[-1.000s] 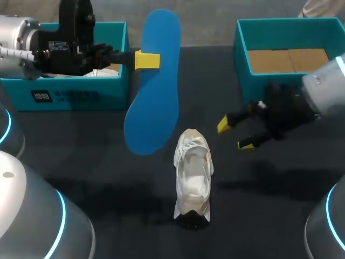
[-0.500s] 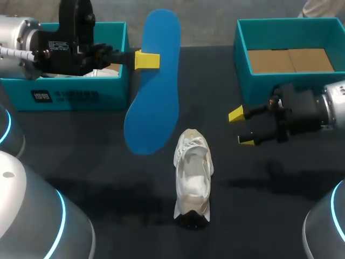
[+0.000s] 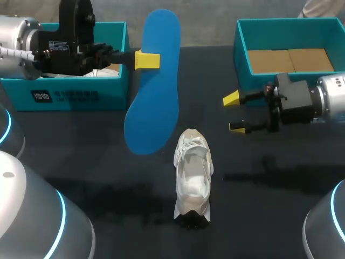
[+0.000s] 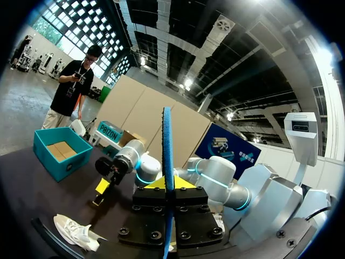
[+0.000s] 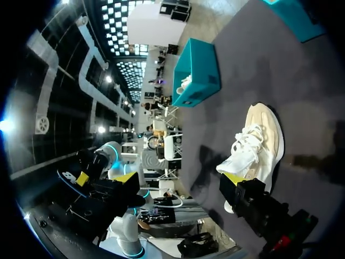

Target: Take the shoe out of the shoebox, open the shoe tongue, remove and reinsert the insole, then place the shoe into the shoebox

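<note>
Blue foam fills my left gripper (image 3: pixel 146 60): the insole (image 3: pixel 153 81) is pinched at one long edge between both yellow tips and held up clear of the table (image 3: pixel 280 205), hanging beside the left teal box (image 3: pixel 70 96) and just short of the shoe (image 3: pixel 193 178). The pale shoe stands on its sole on the dark cloth between the two boxes, on my side of them, its mouth gaping and nothing touching it. My right gripper (image 3: pixel 234 113) sits in front of the right teal box (image 3: pixel 242 48), fingers spread wide and empty, apart from the shoe. As I read it, the first half is done: the shoe is out, the tongue looks pulled open, the insole is out. What is left is to feed the insole back into the shoe, most likely with the right hand steadying it, then lift the shoe into the box.
</note>
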`<state>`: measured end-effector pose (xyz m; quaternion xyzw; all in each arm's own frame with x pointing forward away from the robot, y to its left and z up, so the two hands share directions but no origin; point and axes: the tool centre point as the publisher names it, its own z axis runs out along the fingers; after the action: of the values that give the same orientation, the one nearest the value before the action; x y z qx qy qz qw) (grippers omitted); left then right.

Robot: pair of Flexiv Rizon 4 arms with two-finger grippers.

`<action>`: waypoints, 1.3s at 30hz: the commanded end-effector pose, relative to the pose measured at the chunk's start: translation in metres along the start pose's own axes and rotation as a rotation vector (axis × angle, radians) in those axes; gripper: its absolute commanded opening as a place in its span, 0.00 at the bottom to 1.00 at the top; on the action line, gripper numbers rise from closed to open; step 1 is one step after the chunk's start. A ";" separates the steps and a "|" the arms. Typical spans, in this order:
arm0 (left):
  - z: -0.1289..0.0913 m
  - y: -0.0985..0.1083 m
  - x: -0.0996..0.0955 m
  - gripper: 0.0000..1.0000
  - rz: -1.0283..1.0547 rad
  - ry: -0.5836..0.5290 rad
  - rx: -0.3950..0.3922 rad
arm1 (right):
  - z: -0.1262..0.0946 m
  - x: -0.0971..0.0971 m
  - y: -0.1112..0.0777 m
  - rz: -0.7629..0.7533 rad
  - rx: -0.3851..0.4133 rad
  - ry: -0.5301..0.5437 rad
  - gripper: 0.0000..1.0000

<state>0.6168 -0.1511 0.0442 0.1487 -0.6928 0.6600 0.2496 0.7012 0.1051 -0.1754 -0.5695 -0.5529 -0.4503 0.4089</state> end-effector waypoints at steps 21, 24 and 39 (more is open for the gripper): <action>-0.009 -0.006 -0.047 0.00 0.582 0.096 0.035 | 0.004 -0.003 0.004 0.001 0.006 0.003 1.00; -0.011 -0.001 -0.046 0.00 0.677 0.096 0.064 | 0.004 -0.003 0.004 0.001 0.006 0.003 1.00; -0.007 0.017 -0.045 0.00 1.029 -0.079 0.036 | 0.004 -0.003 0.004 0.001 0.006 0.003 1.00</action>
<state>0.6555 -0.1514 0.0074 -0.1980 -0.6747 0.7007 -0.1213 0.7048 0.1061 -0.1784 -0.5667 -0.5532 -0.4504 0.4122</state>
